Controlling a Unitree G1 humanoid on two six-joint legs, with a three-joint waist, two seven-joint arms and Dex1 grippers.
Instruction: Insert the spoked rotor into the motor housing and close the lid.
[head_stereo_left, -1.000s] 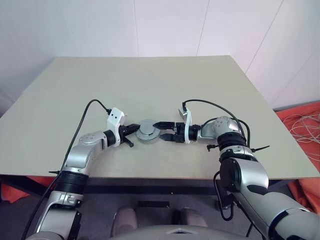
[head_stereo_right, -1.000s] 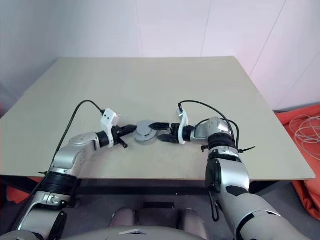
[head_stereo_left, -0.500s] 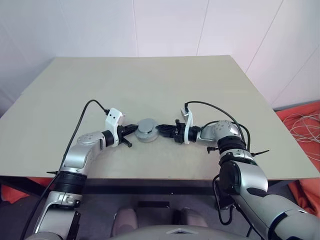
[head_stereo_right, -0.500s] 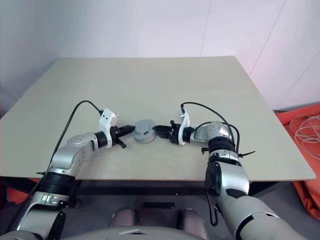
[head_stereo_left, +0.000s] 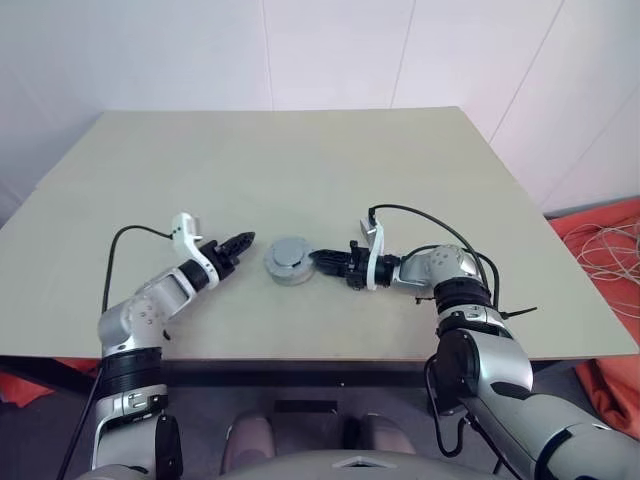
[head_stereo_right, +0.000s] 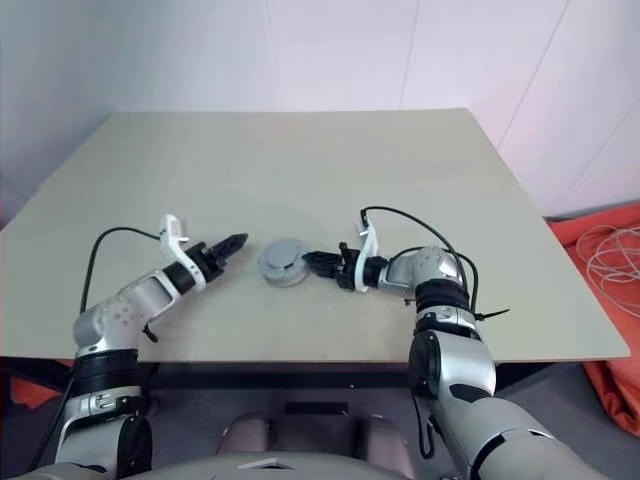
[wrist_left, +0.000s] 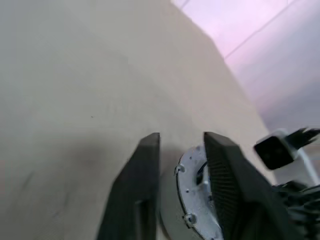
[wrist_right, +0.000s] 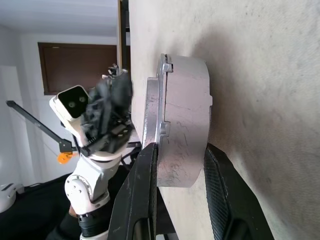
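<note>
Right wrist view: our right end effector (wrist_right: 172, 150) has its fingers straddling the closed motor housing (head_stereo_left: 289, 260) on the desk (head_stereo_left: 300, 170) | lid (wrist_right: 152, 125) looks seated | left end effector (head_stereo_left: 237, 243) spread, just beside it, farther off than right

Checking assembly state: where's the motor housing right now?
In the left eye view, the motor housing sits on the table near its front edge, between the left claw and right claw.

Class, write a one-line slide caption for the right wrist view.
Right gripper at the edge of the closed motor housing lying on the table, left gripper hovering beyond it.
</note>
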